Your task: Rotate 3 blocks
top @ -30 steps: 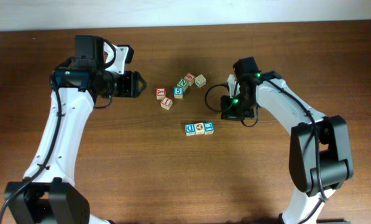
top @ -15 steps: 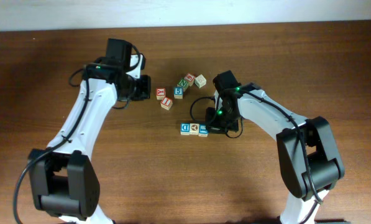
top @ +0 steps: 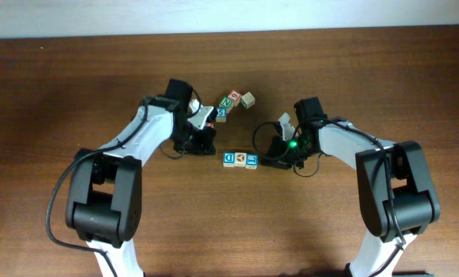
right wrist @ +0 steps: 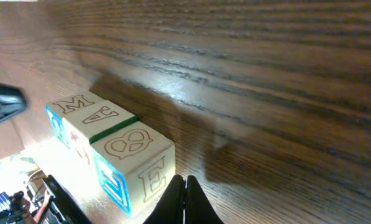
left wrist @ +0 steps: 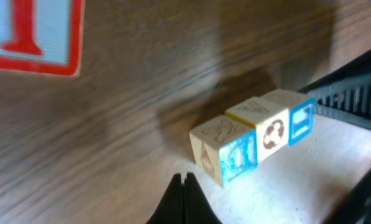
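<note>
Blocks [top: 240, 159]: sit in a tight row of three on the table [top: 291, 223], touching face to face, between the two arms. Show, from overhead, a blue "D" on the left, a brownish picture in the middle and a blue face on the right. Carry, seen from the right wrist, an "M", an "A" and a pretzel-like figure on the upper faces, with an "E" on the near end. Stand in a pale patch of light in both wrist views.

Left fingers [left wrist: 185, 185]: pressed shut, gripping nothing, tips aimed at the row's "D" end, near it with no contact visible.

Right fingers [right wrist: 185, 185]: likewise closed tight and empty, just beside the row's other end, not visibly touching it.

Red-lettered cube [left wrist: 33, 31]: lies off to one side in the left wrist view, cropped by the frame edge.

Loose cluster of cubes [top: 233, 102]: rests farther up the table, apart from the row.
</note>
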Tool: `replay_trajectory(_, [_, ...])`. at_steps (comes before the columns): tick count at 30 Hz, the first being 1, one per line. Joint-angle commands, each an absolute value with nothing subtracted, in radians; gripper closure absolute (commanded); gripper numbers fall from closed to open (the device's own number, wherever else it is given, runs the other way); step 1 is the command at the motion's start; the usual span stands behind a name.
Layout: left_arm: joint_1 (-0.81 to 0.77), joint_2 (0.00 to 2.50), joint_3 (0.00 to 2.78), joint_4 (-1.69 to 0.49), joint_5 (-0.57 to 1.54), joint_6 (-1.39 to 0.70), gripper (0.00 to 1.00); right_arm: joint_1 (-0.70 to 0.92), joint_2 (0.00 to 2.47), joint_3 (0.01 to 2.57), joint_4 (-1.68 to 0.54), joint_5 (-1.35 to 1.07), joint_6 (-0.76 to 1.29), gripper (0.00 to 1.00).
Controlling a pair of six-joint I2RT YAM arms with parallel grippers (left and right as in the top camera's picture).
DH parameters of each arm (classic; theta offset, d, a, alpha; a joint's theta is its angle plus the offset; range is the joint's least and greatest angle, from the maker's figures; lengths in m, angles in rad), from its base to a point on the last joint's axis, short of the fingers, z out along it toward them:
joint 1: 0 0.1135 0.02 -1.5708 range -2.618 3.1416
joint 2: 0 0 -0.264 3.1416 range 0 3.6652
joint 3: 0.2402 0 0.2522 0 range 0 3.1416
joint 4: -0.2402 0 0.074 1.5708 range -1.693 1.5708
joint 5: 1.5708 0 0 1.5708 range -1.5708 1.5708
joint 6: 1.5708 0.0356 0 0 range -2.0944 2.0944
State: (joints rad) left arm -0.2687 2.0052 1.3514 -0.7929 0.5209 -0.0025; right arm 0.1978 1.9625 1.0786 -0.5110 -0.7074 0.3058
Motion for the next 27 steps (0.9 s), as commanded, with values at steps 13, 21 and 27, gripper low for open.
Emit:
replay_trajectory(13, [-0.294, 2.041, 1.259, -0.667, 0.641, -0.173, 1.0, 0.202, 1.959, 1.071, -0.508, -0.726, 0.292, 0.96])
replay_trajectory(21, [-0.294, 2.045, 1.259, -0.662, 0.64, -0.183, 1.0, 0.203, 1.959, 1.071, -0.509, -0.73, 0.292, 0.96])
replay_trajectory(27, [-0.294, 2.045, 1.259, -0.662, 0.64, -0.183, 1.0, 0.202, 1.959, 1.071, -0.519, -0.799, 0.223, 0.96])
